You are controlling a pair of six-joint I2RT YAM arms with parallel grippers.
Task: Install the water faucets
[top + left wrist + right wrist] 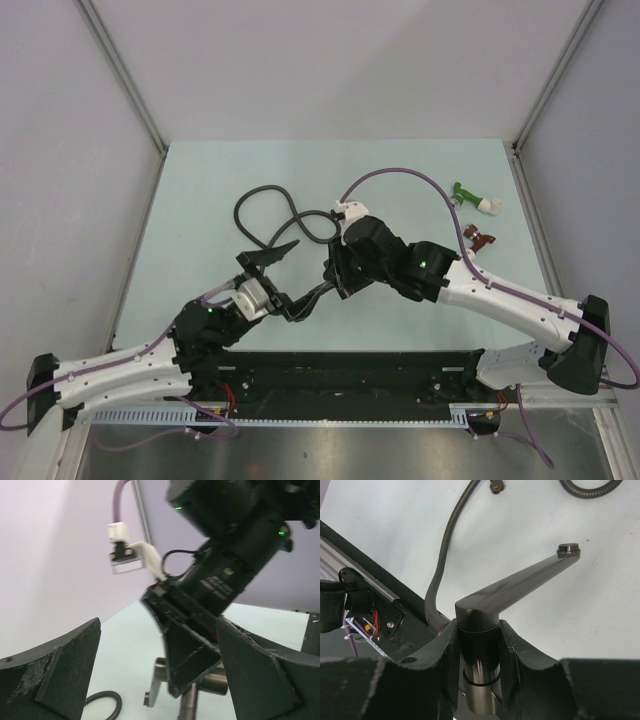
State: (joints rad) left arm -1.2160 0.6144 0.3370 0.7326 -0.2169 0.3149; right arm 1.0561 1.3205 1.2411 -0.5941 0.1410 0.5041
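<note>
Right wrist: end effector (478,635) around faucet (520,582)

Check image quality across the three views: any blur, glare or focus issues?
Top external: even light, soft shadows, sharp. Left wrist: the right arm is softened by blur. Right wrist: faucet crisp, with a soft sheen along its arm; near jaws dark and out of focus.

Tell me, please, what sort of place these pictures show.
Likely a robotics lab test cell: a pale green table walled by plain grey panels on metal posts, with two arms bolted at its near edge.
</note>
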